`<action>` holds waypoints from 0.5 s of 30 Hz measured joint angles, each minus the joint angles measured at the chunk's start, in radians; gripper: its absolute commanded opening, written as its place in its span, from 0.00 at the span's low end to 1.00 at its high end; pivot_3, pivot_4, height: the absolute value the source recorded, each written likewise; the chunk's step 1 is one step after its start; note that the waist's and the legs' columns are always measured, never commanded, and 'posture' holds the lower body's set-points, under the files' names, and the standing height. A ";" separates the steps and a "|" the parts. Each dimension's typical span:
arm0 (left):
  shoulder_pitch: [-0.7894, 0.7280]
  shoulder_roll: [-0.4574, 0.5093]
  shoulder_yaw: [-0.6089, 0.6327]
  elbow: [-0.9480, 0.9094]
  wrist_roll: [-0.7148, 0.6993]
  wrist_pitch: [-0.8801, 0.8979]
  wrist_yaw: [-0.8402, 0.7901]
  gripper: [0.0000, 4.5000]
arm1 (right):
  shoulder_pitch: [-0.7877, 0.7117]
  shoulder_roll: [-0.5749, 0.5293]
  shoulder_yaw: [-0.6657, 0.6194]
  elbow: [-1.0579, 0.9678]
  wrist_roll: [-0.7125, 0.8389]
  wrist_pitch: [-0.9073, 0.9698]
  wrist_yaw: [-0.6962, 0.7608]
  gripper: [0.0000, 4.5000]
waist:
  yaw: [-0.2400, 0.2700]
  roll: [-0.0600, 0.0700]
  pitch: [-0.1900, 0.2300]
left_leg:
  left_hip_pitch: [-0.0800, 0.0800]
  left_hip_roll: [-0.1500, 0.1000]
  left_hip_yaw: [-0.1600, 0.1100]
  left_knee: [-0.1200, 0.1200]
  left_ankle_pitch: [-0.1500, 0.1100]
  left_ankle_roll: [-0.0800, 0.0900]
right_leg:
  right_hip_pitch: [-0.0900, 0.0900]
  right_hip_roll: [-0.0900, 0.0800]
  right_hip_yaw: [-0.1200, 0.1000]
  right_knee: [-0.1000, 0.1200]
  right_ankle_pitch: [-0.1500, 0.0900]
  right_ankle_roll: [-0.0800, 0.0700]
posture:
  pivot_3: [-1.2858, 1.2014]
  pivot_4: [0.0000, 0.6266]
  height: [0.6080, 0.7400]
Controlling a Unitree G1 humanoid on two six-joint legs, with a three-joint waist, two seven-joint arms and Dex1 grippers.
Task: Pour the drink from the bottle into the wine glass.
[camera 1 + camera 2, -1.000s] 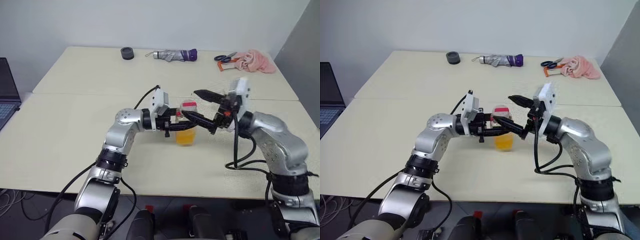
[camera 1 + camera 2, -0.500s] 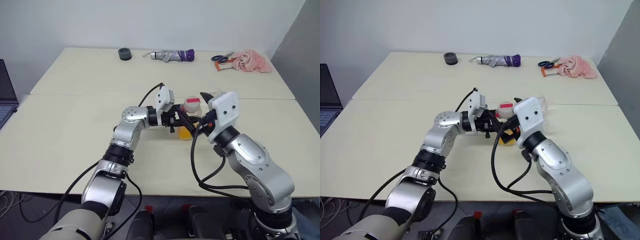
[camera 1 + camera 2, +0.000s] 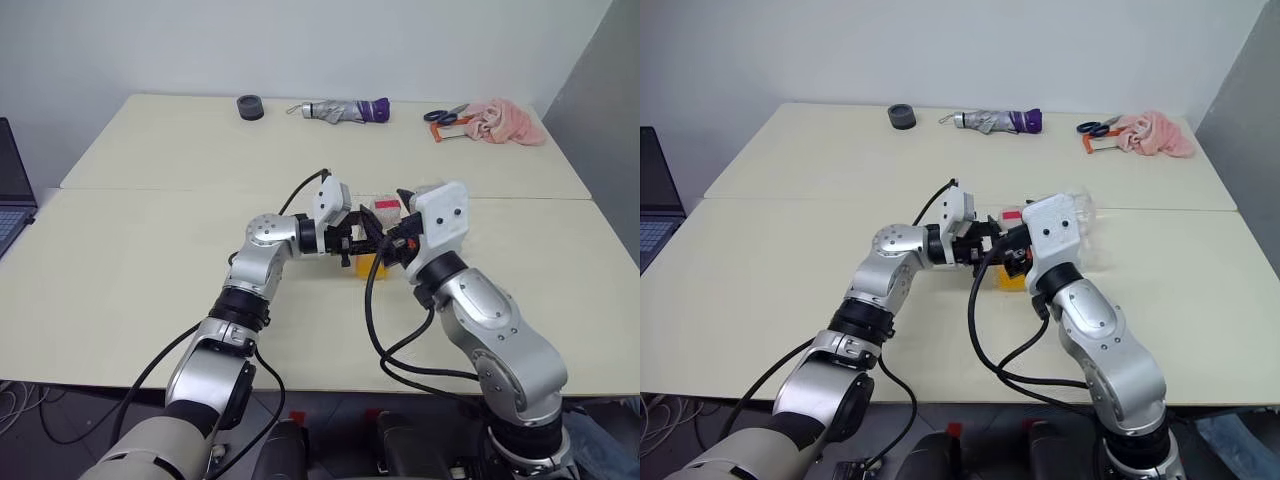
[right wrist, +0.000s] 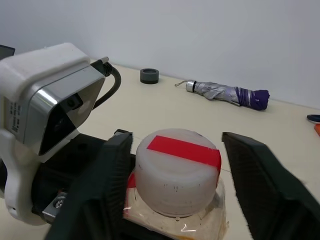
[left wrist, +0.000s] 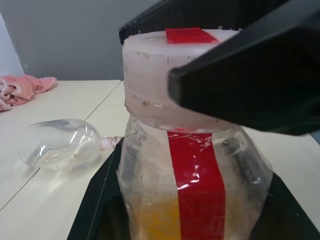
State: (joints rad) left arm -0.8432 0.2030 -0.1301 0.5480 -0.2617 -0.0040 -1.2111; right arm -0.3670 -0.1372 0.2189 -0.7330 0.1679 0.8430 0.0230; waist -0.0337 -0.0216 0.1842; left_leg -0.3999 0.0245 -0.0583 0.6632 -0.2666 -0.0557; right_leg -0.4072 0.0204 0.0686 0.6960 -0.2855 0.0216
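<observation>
I see the bottle (image 5: 185,165) upright near the middle of the worktop (image 3: 150,280), cap (image 4: 177,170) on, the drink (image 3: 368,268) filling its lower part. My left end effector (image 3: 362,243) is clenched on the bottle body, fingers reaching in level from the left. My right end effector (image 4: 177,200) sits at the cap, a finger (image 4: 117,170) on each side with a gap showing on both, so it is not clamped. Just beyond the bottle, the wine glass (image 5: 62,144) lies on its side on the worktop, empty as far as I can tell. Along the far edge: a dark ring (image 3: 250,106), a folded umbrella (image 3: 345,110), scissors (image 3: 447,113), a pink cloth (image 3: 505,122).
</observation>
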 measured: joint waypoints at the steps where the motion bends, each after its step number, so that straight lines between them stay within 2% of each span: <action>1: 0.000 0.000 0.000 0.000 0.000 -0.001 0.000 0.41 | 0.000 0.000 -0.001 0.000 0.000 0.000 0.000 0.42 | 0.000 0.000 0.000 | 0.000 0.000 0.000 0.000 0.000 0.000 | 0.000 0.000 0.000 0.000 0.000 0.000 | 0.52 0.24 1.00; 10: 0.000 0.003 0.001 0.001 -0.001 0.000 -0.006 0.41 | 0.002 -0.029 -0.014 0.027 0.009 -0.045 0.067 0.41 | 0.000 0.000 0.000 | 0.000 0.000 0.000 0.000 0.000 0.000 | 0.000 0.000 0.000 0.000 0.000 0.000 | 0.52 0.24 1.00; 13: 0.000 0.026 0.002 0.000 -0.007 0.015 -0.044 0.41 | -0.010 -0.108 -0.037 0.092 0.052 -0.137 0.203 0.41 | -0.002 0.000 0.000 | 0.000 0.000 0.000 0.000 0.000 0.000 | 0.000 0.000 0.000 0.000 0.000 0.000 | 0.52 0.24 1.00; 14: 0.000 0.037 0.002 0.000 -0.009 0.020 -0.059 0.41 | -0.027 -0.141 -0.047 0.128 0.083 -0.169 0.277 0.41 | -0.003 0.000 0.000 | 0.000 0.000 0.000 0.000 0.000 0.000 | 0.000 0.000 0.000 0.000 0.000 0.000 | 0.52 0.24 1.00; 15: 0.001 0.054 0.002 -0.002 -0.011 0.027 -0.088 0.41 | -0.073 -0.211 -0.068 0.191 0.138 -0.196 0.412 0.41 | -0.004 0.000 0.001 | 0.000 -0.001 0.001 0.000 0.000 0.000 | 0.000 0.000 0.000 0.000 0.000 0.000 | 0.52 0.24 1.00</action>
State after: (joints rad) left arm -0.8423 0.2565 -0.1284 0.5461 -0.2729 0.0227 -1.2990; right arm -0.4405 -0.3481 0.1506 -0.5425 0.3054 0.6468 0.4346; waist -0.0381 -0.0213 0.1848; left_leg -0.3996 0.0239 -0.0574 0.6636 -0.2667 -0.0555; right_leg -0.4071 0.0207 0.0686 0.6958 -0.2855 0.0218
